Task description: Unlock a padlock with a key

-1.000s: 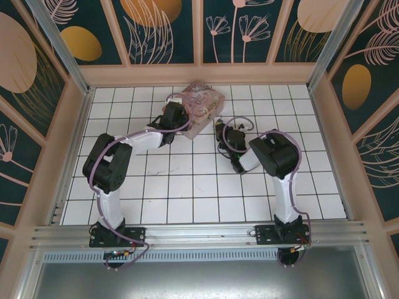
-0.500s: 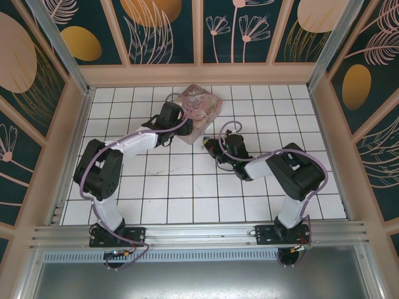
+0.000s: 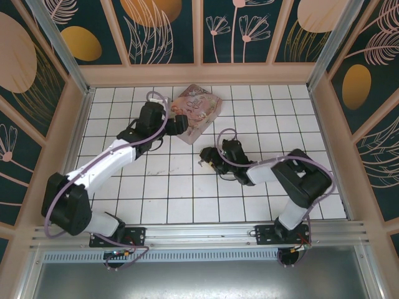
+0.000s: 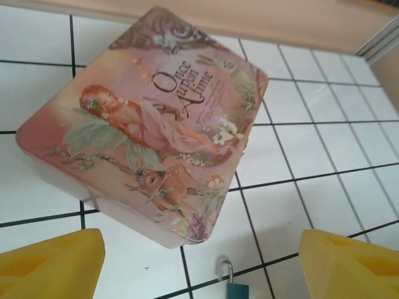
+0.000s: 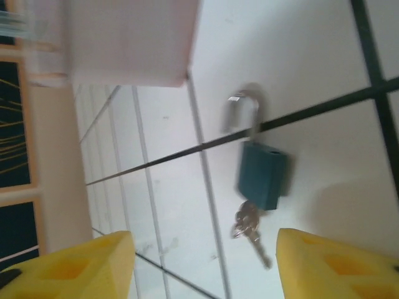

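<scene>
The padlock (image 5: 262,175) has a blue body and a thin silver shackle and lies flat on the white tiles. The silver key (image 5: 252,231) rests against the body's base; the blur hides whether it is inserted. My right gripper (image 5: 202,265) is open, its yellow fingers (image 5: 336,268) either side of the key and just short of it. In the top view my right gripper (image 3: 204,157) is low over the tiles. My left gripper (image 4: 199,252) is open high above the tin's left corner; the padlock's shackle points toward the tin.
The pink floral tin box (image 4: 149,118) stands just beyond the padlock, and in the top view the pink floral tin box (image 3: 201,106) sits near the back wall with my left gripper (image 3: 177,121) at its left corner. Wooden walls enclose the tiled floor (image 3: 187,187).
My right gripper has swung left and down toward the tiles below the tin. The left arm has stretched out, its elbow moving to the near left, with its gripper staying by the tin.
</scene>
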Robot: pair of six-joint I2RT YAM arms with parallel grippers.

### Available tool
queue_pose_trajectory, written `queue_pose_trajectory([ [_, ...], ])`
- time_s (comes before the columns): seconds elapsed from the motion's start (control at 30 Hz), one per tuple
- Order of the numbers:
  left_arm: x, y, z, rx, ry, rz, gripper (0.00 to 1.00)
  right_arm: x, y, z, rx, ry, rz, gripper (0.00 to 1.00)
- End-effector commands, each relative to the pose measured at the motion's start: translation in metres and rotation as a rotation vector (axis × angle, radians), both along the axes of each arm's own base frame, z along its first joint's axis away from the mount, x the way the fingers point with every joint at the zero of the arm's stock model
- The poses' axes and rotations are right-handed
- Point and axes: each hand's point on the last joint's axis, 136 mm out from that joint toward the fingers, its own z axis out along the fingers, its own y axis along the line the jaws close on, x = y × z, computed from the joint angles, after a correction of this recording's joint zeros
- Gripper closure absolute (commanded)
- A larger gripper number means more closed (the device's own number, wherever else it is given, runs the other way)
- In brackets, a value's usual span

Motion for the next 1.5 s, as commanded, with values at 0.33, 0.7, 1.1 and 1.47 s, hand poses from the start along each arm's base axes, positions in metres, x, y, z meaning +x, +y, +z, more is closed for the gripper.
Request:
queue_pose_trajectory([
  [0.33, -0.015, 0.107, 0.077, 0.167, -0.299, 0.442, 0.04, 0.052, -0.165, 0.133, -0.450, -0.306, -0.365, 0.06],
  [0.7, -0.030, 0.191, 0.050, 0.460, -0.589, 0.661, 0.01, 0.094, -0.304, 0.160, -0.803, -0.438, -0.674, 0.01],
  [1.1, -0.031, 0.235, -0.046, 0.479, -0.554, 0.698, 0.01, 0.083, -0.355, 0.113, -1.027, -0.540, -0.726, 0.01],
  [1.47, -0.025, 0.245, -0.076, 0.348, -0.565, 0.597, 0.02, 0.060, -0.339, 0.074, -0.945, -0.746, -0.687, 0.01],
])
